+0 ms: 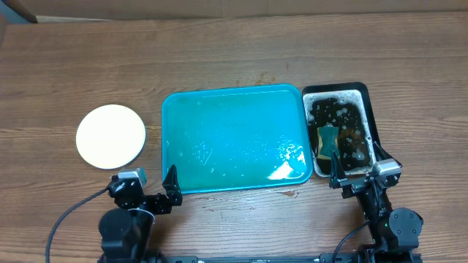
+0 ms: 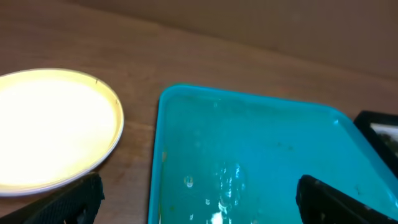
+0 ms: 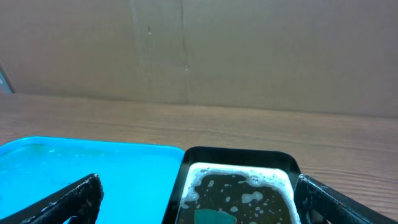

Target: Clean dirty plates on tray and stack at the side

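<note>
A: Where are the plates?
B: Off the tray. One pale round disc shows on the surface, left of the tray, near its left rim but not touching it. The top face looks clean. I can't count layers from above, so I can't confirm all three are there.
A: Why there?
B: My read is that it's the "side" spot: dry wood, away from the wet tray, on the left arm's side.
A: Tray?
B: No plates on it. Just a water film and suds, mostly toward the near right corner.
A: Hands?
B: Left hand has its fingers spread wide with nothing between them. Right hand is the same, released and empty. Both are raised at the near edge, pointing across the surface.
A: Plates relative to the left hand?
B: Ahead and to its left, near, no contact. The tray's left part is straight ahead of it.
A: Right side?
B: It faces the black tray. The sponge lies in that tray's dark soapy water. Well apart from the plates.
</note>
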Controlling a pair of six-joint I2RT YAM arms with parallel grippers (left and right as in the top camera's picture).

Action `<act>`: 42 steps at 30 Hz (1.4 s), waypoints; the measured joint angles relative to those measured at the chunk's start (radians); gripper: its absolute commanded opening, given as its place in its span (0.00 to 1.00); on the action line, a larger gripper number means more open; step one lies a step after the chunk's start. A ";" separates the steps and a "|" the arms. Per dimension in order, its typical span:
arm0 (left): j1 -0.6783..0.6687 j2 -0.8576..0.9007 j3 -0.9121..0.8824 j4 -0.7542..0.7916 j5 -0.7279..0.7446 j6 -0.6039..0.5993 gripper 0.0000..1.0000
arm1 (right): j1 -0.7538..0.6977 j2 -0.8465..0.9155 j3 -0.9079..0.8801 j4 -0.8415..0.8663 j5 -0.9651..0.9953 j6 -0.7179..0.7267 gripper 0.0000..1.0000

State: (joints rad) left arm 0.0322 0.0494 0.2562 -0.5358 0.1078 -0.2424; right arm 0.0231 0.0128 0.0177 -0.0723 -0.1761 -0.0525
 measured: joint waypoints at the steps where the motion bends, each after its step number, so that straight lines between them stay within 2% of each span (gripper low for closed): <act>1: 0.000 -0.018 -0.030 0.044 0.001 -0.011 1.00 | 0.000 0.000 0.000 0.000 0.000 0.000 1.00; 5: 0.000 -0.031 -0.100 0.187 0.004 -0.027 1.00 | 0.000 0.000 0.000 0.000 0.000 0.000 1.00; 10: 0.000 -0.035 -0.212 0.511 0.016 0.001 1.00 | 0.000 0.000 0.000 0.001 0.000 0.000 1.00; 12: 0.000 -0.035 -0.234 0.545 0.027 0.035 1.00 | 0.000 0.000 0.000 0.000 0.000 0.000 1.00; 20: -0.006 -0.036 -0.248 0.480 0.073 0.120 1.00 | 0.000 0.000 0.000 0.000 0.000 0.000 1.00; 42: -0.006 -0.036 -0.248 0.480 0.080 0.142 1.00 | 0.000 0.000 0.000 0.001 0.000 0.000 1.00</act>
State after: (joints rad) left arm 0.0257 0.0132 0.0082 -0.0563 0.1875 -0.1005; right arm 0.0227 0.0128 0.0177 -0.0715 -0.1761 -0.0525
